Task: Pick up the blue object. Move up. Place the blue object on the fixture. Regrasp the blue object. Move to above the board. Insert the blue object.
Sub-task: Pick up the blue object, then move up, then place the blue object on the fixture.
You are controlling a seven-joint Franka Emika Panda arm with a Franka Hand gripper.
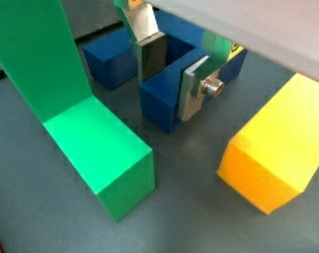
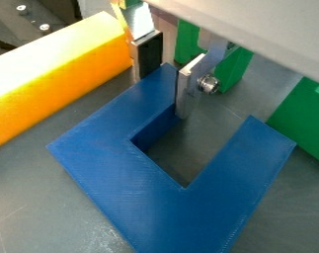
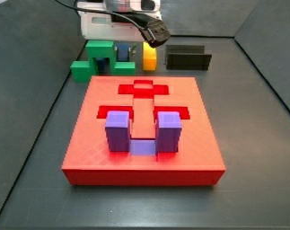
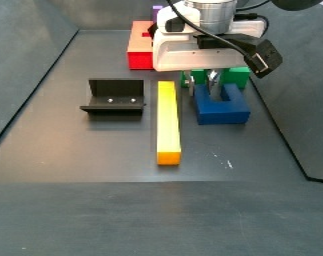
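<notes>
The blue object (image 4: 220, 108) is a navy U-shaped block lying flat on the floor beside the yellow bar; it also shows in both wrist views (image 1: 166, 107) (image 2: 109, 163). My gripper (image 4: 211, 82) is down on it. In both wrist views my gripper (image 1: 175, 71) (image 2: 167, 67) straddles one prong, a silver finger (image 1: 191, 91) pressed on each side, with no gap showing. The block still rests on the floor. The fixture (image 4: 110, 97) stands apart, beyond the yellow bar. The red board (image 3: 197, 144) holds a purple U-shaped block (image 3: 141, 135).
A long yellow bar (image 4: 167, 120) lies between the blue object and the fixture. A green block (image 1: 83, 128) (image 2: 304, 119) stands close on the blue object's other side. Dark enclosure walls ring the floor.
</notes>
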